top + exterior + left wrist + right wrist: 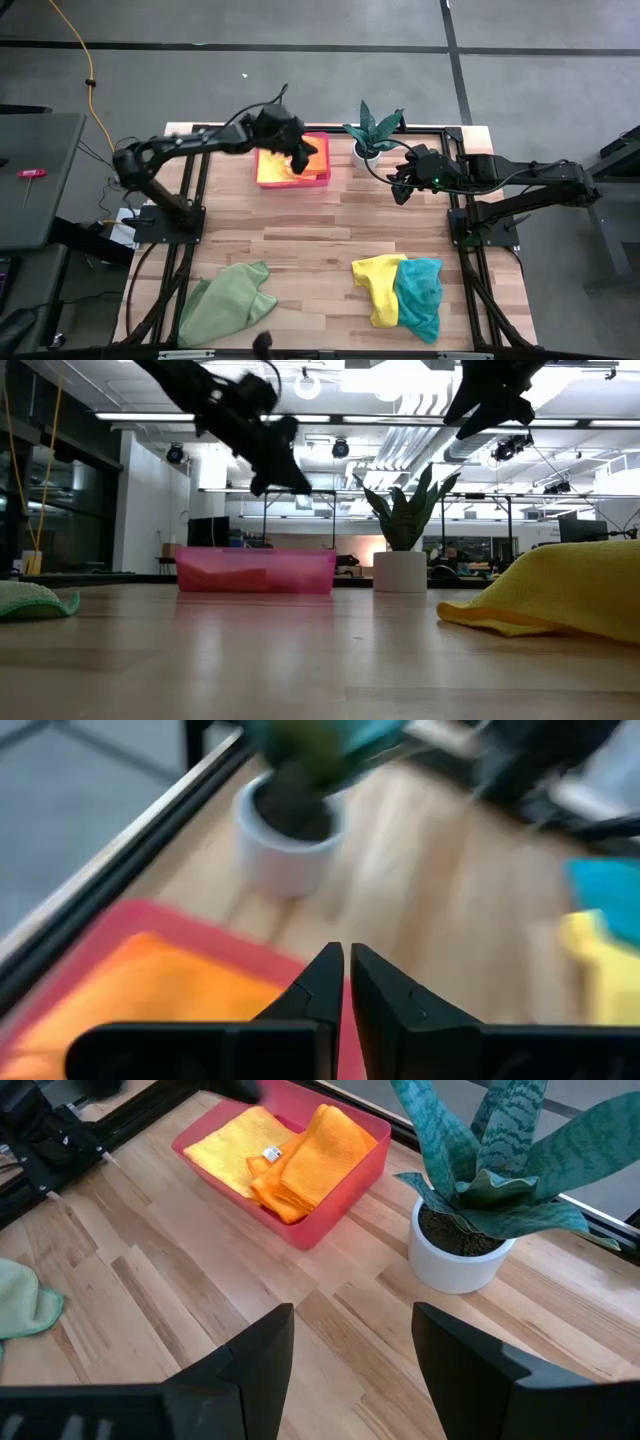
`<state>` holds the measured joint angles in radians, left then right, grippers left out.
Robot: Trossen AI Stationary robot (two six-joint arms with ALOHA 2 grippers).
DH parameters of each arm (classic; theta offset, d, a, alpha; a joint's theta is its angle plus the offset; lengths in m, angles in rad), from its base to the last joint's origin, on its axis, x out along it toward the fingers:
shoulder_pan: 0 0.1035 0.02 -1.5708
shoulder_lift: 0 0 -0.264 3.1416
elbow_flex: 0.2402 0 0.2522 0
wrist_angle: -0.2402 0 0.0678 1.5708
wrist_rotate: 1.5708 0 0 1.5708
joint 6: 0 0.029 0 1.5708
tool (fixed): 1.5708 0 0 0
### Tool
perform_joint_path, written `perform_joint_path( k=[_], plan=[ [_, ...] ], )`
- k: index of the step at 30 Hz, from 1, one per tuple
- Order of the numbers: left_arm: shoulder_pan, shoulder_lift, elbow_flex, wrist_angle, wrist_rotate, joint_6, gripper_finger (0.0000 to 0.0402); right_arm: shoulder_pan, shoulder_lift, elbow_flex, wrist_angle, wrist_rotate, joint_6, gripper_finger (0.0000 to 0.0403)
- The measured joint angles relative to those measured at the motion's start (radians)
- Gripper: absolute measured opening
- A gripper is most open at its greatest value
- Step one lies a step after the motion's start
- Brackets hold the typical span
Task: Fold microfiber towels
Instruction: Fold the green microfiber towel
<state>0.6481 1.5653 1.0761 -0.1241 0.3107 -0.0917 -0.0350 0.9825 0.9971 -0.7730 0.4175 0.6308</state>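
Observation:
A pink tray at the table's far side holds a folded yellow towel and a folded orange towel. My left gripper hangs shut above the tray, clear of both towels, as the low view shows. Its fingertips meet with nothing between them. My right gripper stands open in the air to the right of the plant, holding nothing. A light green towel lies crumpled at the near left. A yellow towel and a teal towel lie crumpled together at the near right.
A potted plant in a white pot stands right of the tray, between the two grippers. Bare wood stretches across the middle of the table. Black frame rails run along both sides.

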Motion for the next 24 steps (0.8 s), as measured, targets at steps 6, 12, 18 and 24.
perform_joint_path(
  k=[6,12,18,24],
  plan=[
    [-0.136,-0.288,-0.257,0.316,-0.029,-0.192,0.0003,0.0,0.0,0.0,0.041,0.0,-0.012,0.0197],
    [-0.31,-0.579,-0.451,0.485,-0.188,-0.291,0.0,0.003,0.0,0.0,0.131,-0.003,-0.111,0.0197],
    [-0.442,-0.755,-0.517,0.48,-0.311,-0.197,0.0,0.003,0.0,0.0,0.236,-0.033,-0.203,0.0197],
    [-0.461,-0.812,-0.52,0.469,-0.328,-0.09,0.0004,0.003,0.0,0.0,0.305,-0.073,-0.258,0.0197]
  ],
)
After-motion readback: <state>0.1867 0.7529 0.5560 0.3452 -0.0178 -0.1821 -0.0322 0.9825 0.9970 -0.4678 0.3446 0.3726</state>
